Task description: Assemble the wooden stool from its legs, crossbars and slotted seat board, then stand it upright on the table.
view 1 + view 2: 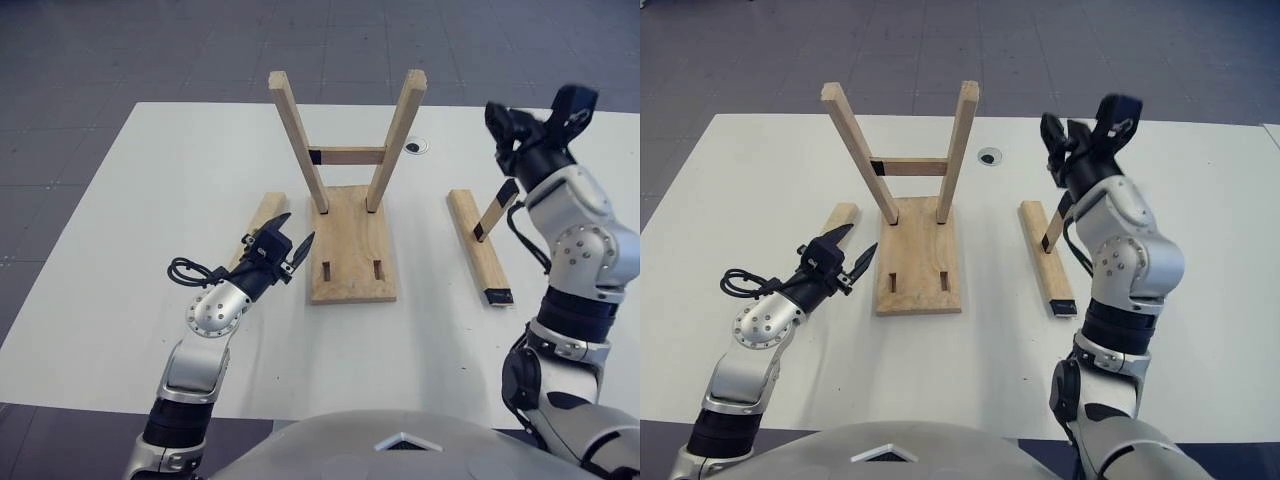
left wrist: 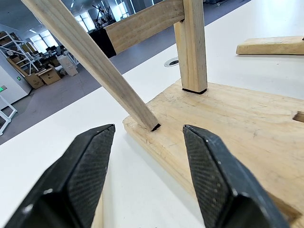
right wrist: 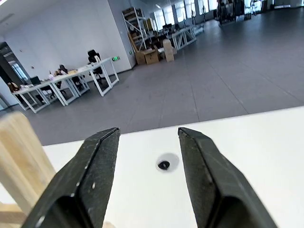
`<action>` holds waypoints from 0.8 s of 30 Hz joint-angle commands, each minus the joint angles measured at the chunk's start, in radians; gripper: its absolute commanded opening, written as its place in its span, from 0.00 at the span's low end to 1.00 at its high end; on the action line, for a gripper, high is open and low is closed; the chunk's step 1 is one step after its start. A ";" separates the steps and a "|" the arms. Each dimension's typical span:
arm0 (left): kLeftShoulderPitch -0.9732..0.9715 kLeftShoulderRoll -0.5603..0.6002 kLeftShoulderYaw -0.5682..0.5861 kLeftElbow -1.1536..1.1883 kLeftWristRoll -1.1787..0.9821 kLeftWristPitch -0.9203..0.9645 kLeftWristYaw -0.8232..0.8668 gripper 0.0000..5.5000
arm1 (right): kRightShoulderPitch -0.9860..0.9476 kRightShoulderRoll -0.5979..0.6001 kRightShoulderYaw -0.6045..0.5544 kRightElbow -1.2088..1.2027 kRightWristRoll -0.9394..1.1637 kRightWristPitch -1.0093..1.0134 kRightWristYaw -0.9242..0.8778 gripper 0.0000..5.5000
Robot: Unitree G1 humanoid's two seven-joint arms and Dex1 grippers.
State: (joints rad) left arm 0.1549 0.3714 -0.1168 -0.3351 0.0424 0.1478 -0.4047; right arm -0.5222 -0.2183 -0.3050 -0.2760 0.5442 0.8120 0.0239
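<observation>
My left gripper (image 1: 296, 230) is hovering wide open and holding nothing, low over the white worktop (image 1: 150, 200), just beside the left edge of the flat rectangular pale-wood seat board (image 1: 350, 250). Partly under it, a loose pale-wood leg (image 1: 268, 208) is lying flat on the worktop alongside the board. My right gripper (image 1: 532, 118) is hanging high over the far right of the worktop, its fingers also spread with nothing between them. Through the gap I'm looking at the round cable hole (image 3: 164, 165) in the worktop.

Moving outward, the seat board is lying flat at the centre. Two upright pale-wood legs (image 1: 297, 140) are standing in its far pair of slots, splaying apart and joined by a short wooden crossbar with a black-wrapped left end. That half, I'm judging, is done. The two near slots (image 1: 327, 270) are showing empty. To the right, well apart from the board, a black-tipped fourth leg (image 1: 478, 250) is lying flat, and a second short crossbar (image 1: 495, 212) is sticking up out of it at a tilt, seemingly plugged in.

So I'm reading this as roughly halfway. What's remaining is joining the loose pale-wood leg to that second crossbar, seating the pair in the near slots, then turning the stool over onto its legs.
</observation>
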 commanded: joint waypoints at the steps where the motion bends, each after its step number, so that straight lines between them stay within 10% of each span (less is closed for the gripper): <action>1: -0.005 0.001 0.003 -0.001 -0.002 0.002 0.000 0.48 | -0.079 -0.031 -0.058 -0.083 0.051 0.058 -0.046 0.41; 13: 0.015 -0.003 0.038 -0.028 -0.007 0.017 0.020 0.48 | 0.423 -0.211 -0.188 -0.288 0.081 0.102 0.100 0.54; 24: 0.001 0.009 0.039 -0.013 -0.011 0.014 -0.003 0.48 | 0.866 -0.146 0.024 -0.206 -0.072 -0.141 0.283 0.83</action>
State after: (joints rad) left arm 0.1586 0.3732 -0.0754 -0.3548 0.0330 0.1516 -0.4044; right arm 0.3229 -0.3683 -0.3123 -0.5029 0.4946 0.6917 0.2937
